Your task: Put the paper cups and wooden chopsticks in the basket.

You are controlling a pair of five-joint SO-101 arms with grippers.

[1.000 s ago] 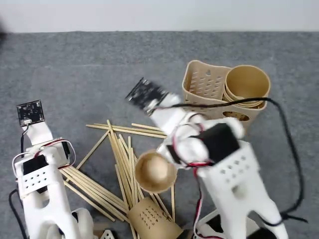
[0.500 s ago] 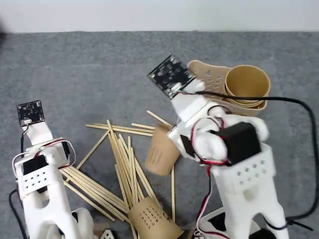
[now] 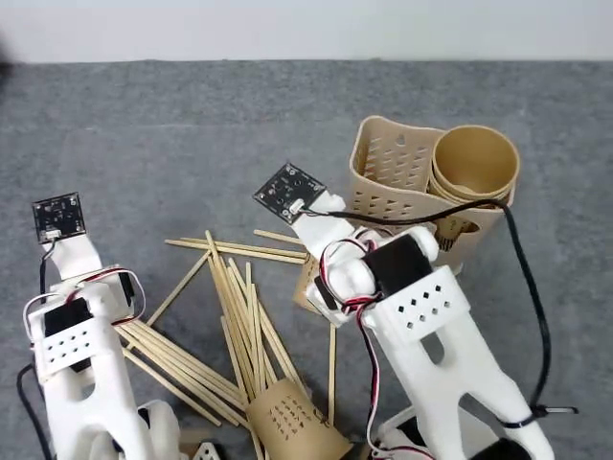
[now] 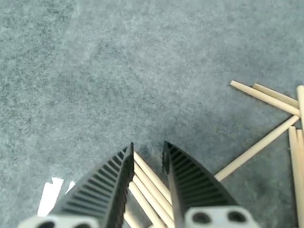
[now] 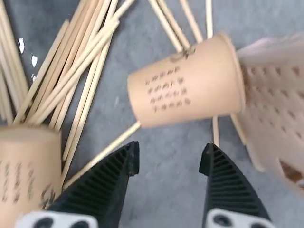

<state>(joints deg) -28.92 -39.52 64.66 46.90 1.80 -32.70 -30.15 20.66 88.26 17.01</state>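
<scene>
Partway there, I'd say: a stack of tan paper cups (image 3: 476,158) already sits in the beige perforated plastic basket (image 3: 383,172), but two more lie out on the grey tabletop (image 3: 172,144). One tipped-over cup (image 5: 185,88) is just beside the basket, straight ahead of the right jaws, which gape wide and hold nothing; a second fallen cup (image 3: 292,422) lies nearer the arm bases. The pale wooden chopsticks (image 3: 235,297) are all still scattered, with the left jaws only narrowly parted above a few, gripping none
</scene>
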